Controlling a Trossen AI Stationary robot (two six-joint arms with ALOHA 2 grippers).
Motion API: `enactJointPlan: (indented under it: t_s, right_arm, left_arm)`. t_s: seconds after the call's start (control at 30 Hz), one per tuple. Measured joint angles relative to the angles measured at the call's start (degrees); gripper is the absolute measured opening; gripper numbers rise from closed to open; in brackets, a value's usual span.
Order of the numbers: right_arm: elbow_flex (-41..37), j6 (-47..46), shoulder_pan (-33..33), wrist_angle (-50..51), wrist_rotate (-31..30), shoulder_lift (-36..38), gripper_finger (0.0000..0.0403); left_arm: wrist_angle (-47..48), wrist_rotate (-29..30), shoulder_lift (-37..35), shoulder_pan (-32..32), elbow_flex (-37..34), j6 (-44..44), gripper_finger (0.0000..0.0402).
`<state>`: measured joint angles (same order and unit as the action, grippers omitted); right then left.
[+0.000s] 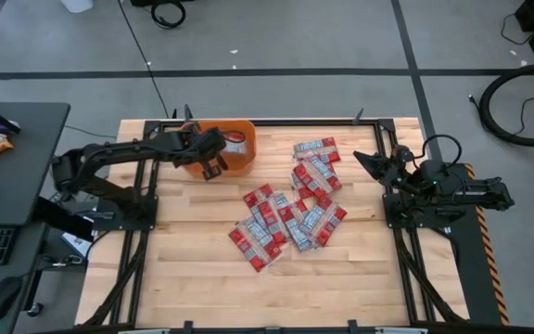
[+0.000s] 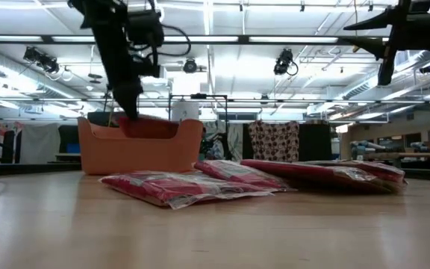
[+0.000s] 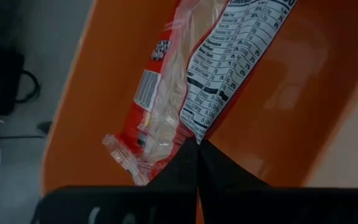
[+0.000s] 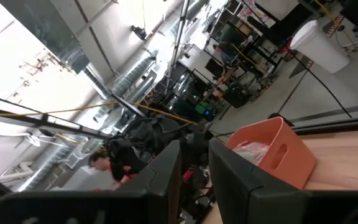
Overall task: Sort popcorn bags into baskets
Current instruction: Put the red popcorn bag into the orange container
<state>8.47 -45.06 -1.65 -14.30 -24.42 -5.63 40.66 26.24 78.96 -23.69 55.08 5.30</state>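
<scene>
1. Drop-off under way: the left gripper (image 3: 197, 144) hangs inside the basket (image 1: 239, 164), its fingers pinched together on the corner of one red bag (image 3: 185, 81), which dangles against the orange wall.

2. The step in hand looks like the release. The bag is already within the basket's rim in the wrist view, and in the low view the left arm reaches down behind the basket's near wall.

3. Next move, by judgement: part the fingers so the bag falls flat on the basket floor, then lift straight up clear of the rim before swinging toward the pile (image 1: 288, 206).

4. The pile lies on the table just beside the basket, toward the right arm, loosely overlapped in two clumps; one clump sits nearer the basket's level, the other farther from it toward the table's middle.

5. At least one more bag seems to lie in the basket already, pale in its open top in the right wrist view.

6. The right gripper (image 4: 194, 168) waits raised beyond the pile from the basket, holding nothing, fingers a little apart.
</scene>
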Motion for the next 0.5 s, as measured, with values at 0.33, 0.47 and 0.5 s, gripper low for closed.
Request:
enactJointPlan:
  t_s: [0.33, 0.47, 0.5]
  right_arm:
    - [0.0, -0.2, 0.0, 0.4, -0.2, -0.1, 0.0089]
    - [0.0, -0.2, 0.0, 0.5, -0.2, -0.1, 0.0089]
    - [0.0, -0.2, 0.0, 0.4, -0.2, -0.1, 0.0089]
  left_arm:
    - [-7.7, -3.5, -0.1, -4.2, -6.5, 2.7, 0.0000]
    - [-9.1, -3.7, -0.1, -4.3, -8.1, 1.8, 0.0003]
    - [-9.0, -3.7, 0.2, -4.3, -8.3, 1.8, 0.0004]
